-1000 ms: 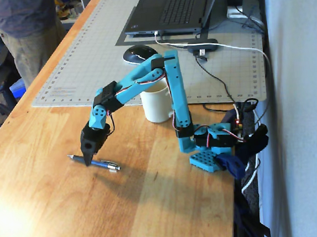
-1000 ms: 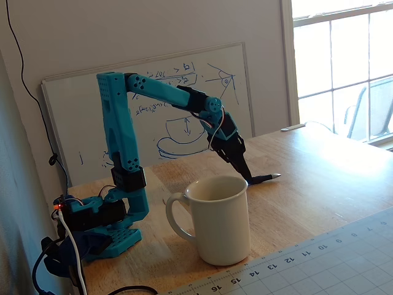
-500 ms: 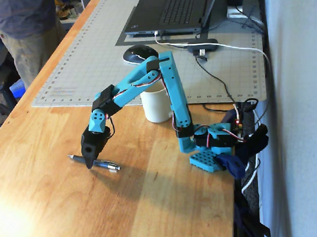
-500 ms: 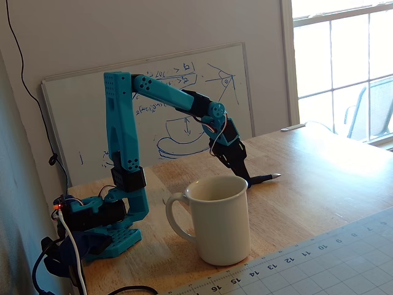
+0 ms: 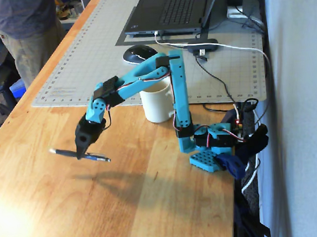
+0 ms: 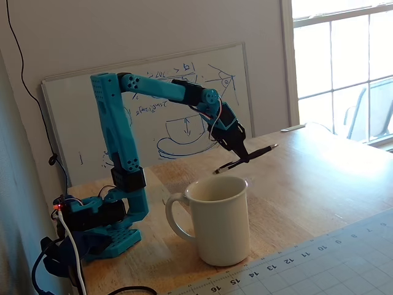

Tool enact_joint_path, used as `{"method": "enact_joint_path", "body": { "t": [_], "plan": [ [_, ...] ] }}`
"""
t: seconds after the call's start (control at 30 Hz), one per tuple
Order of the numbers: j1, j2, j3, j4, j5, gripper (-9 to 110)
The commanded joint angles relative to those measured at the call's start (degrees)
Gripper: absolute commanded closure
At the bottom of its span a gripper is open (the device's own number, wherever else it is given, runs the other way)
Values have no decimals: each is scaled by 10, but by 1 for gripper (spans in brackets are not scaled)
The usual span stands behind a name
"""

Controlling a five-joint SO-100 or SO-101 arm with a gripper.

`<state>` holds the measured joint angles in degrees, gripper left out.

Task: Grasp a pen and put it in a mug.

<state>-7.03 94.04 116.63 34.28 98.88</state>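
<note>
Wooden table (image 5: 55, 210) bears white mug (image 5: 157, 102); cutting mat (image 5: 86, 58); perhaps a mouse (image 5: 139, 54).

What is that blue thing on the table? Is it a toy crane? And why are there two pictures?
It is a small blue robot arm, fixed at the edge of a wooden table. At its end is a gripper, two fingers that pinch like tweezers. They are shut on a pen, held in the air above the wood.

Both pictures show the same moment. One fixed camera looks down from high up at one side. The other sits low on the table, just behind the white mug, so the mug looks big there.

Also on the table: a gray cutting mat, a laptop and a computer mouse. A whiteboard leans on the wall.
</note>
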Motion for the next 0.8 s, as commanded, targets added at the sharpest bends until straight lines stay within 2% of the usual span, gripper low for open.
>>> {"method": "enact_joint_path", "body": {
  "t": [0.0,0.4,0.77],
  "plan": [
    [2,113,-28,-9,-43,100],
    [29,243,-27,-9,-362,100],
    [72,348,-28,-9,-882,100]
  ]
}}
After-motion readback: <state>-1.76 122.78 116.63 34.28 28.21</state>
